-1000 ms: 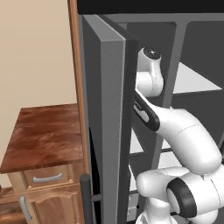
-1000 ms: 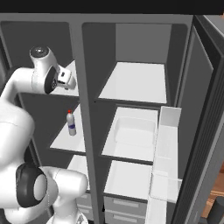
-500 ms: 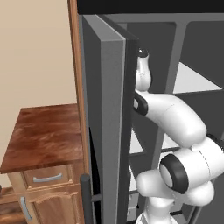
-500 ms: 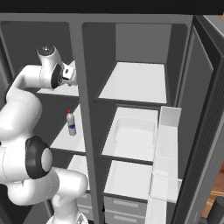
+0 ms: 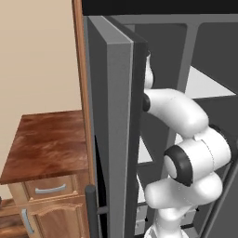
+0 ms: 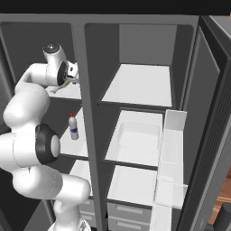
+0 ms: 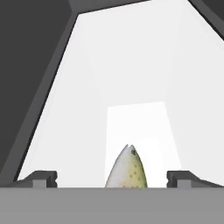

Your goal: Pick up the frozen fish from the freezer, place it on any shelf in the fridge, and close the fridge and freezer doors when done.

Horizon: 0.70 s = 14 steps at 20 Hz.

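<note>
1. beige wall (image 5: 37, 56) and a wooden cabinet (image 5: 46, 144) sit left of the tall grey side-by-side unit, whose freezer door (image 5: 118, 139) and fridge door (image 6: 212, 135) stand open.
2. freezer (image 6: 27, 49) is the narrower left compartment; the white arm reaches onto its upper white shelf (image 7: 131, 74).
3. gripper (image 7: 111, 177) has its jaws spread wide, holding nothing; the frozen fish (image 7: 127, 169) lies on that shelf between the two fingertips (image 7: 41, 177), apart from both.
4. a white bottle (image 6: 73, 127) with a red cap stands upright on the freezer shelf below.
5. fridge (image 6: 144, 40) has plain white shelves (image 6: 140, 83) and drawers (image 6: 124, 214) at the bottom.
</note>
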Motion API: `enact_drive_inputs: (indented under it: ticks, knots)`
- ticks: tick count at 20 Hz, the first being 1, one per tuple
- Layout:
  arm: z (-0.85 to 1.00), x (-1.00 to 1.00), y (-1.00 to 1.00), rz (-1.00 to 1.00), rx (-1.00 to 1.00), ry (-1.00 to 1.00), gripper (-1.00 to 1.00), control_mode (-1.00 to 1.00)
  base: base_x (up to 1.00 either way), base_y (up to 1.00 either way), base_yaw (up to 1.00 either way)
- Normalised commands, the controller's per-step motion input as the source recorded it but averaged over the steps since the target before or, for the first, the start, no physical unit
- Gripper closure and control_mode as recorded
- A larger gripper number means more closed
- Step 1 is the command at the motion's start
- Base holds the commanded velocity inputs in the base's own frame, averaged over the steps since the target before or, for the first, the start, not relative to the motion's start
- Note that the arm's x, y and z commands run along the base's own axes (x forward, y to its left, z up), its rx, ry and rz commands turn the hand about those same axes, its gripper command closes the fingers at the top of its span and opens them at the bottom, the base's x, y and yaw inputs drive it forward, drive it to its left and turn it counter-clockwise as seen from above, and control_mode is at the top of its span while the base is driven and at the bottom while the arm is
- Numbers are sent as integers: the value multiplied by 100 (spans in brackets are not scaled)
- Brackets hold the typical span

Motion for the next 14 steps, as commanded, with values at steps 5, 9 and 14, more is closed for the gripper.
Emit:
enact_drive_inputs:
  ticks: [5, 9, 14]
  knots:
    - [-88, -13, -10, 0, 0, 0, 100, -100, 0, 0, 0]
    - [-59, -14, -27, 0, 0, -3, 100, -100, 0, 0, 0]
    - [-6, 0, -2, 0, 0, -1, 100, -100, 0, 0, 0]
